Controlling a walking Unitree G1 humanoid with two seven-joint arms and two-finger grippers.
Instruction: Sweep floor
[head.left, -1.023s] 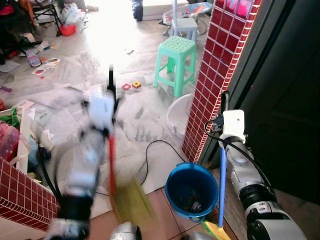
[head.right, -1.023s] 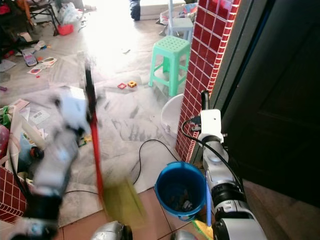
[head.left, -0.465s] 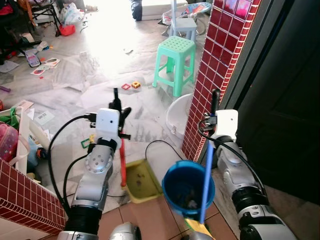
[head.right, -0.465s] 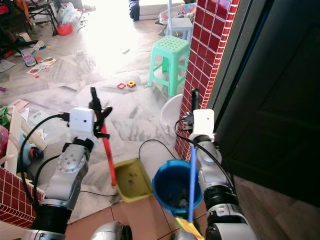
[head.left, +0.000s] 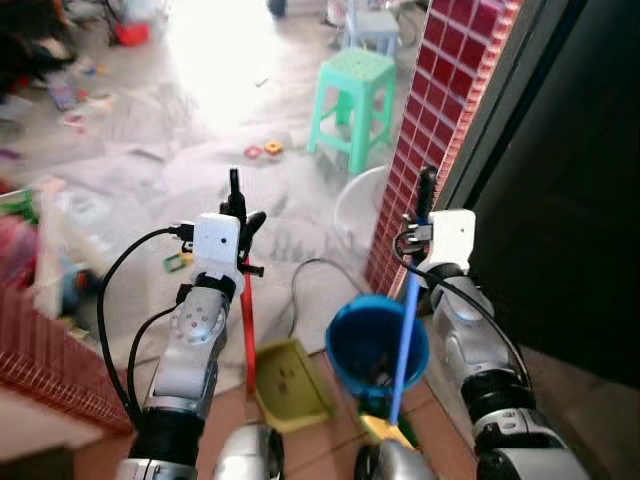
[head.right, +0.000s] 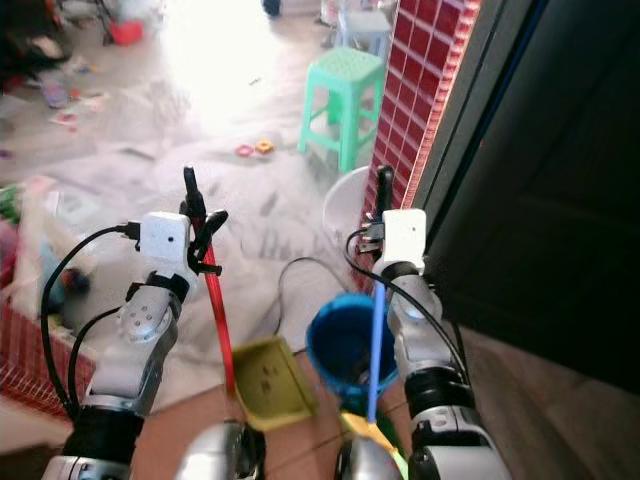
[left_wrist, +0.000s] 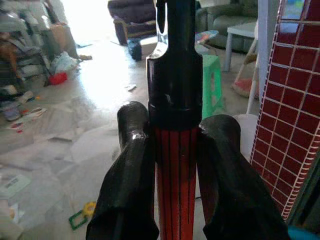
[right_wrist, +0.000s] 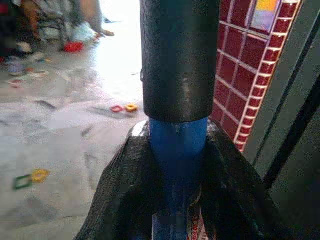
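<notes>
1. Blue broom handle, near right, over the blue bucket: my right claw grips it.
2. Red dustpan handle, left: my left claw clamps it; yellow dustpan rests on the floor.

Left gripper: glossy black fingers, rubbery sheen, clamped on the ribbed red plastic dustpan handle with its smooth black cap; yellow dustpan looks matt plastic, speckled with dirt. Right gripper: same dark fingers, slightly textured, pinching the smooth blue broom pole under a matt, faintly pebbled black grip; both silver arms show brushed metal with white plastic wrist housings. Blue bucket and green stool read as smooth moulded plastic, the red tiled pillar is glazed and shiny, the pale floor polished stone with glare.
</notes>
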